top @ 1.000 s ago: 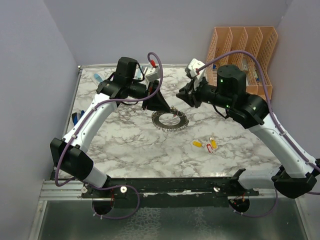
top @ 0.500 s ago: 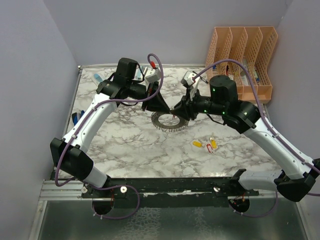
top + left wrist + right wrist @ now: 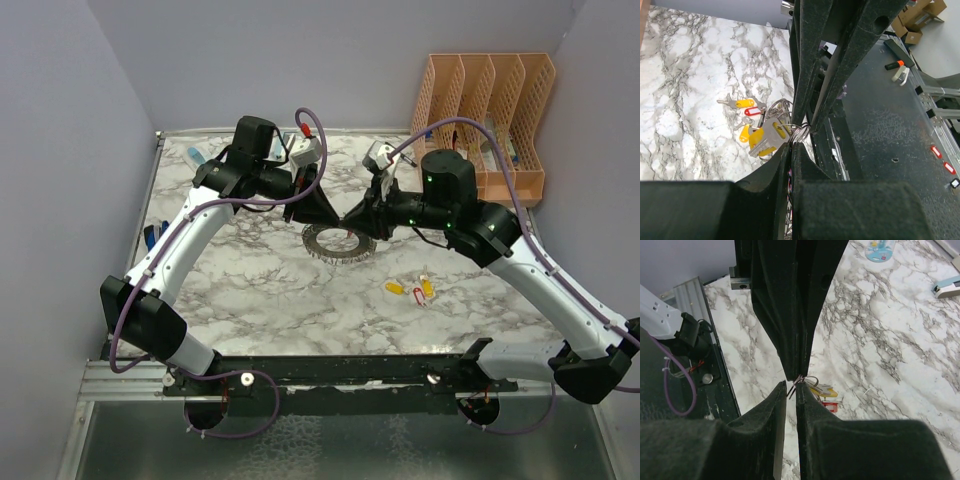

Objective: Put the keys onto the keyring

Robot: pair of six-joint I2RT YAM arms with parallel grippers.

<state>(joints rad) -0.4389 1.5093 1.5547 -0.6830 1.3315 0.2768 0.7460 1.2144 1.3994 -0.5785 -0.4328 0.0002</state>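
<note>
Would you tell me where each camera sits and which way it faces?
Top external: high behind the bases, looking down on the table; both arms show, left gripper meeting right gripper above the keyring.
Left wrist: on the left arm, facing right toward the near rail; own fingers at bottom.
Right wrist: on the right arm, facing left across the table; own fingers at bottom.
Shared: both wrist views show the other gripper's fingers and yellow-tagged keys at the tips.

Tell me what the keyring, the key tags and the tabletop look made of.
Keyring: grey metal, judging by its dull sheen and coiled wire rim. Key tags: probably plastic, smooth and glossy in yellow and red. Tabletop: a white marble pattern with grey veins; whether it is real stone or a printed laminate cannot be told.
</note>
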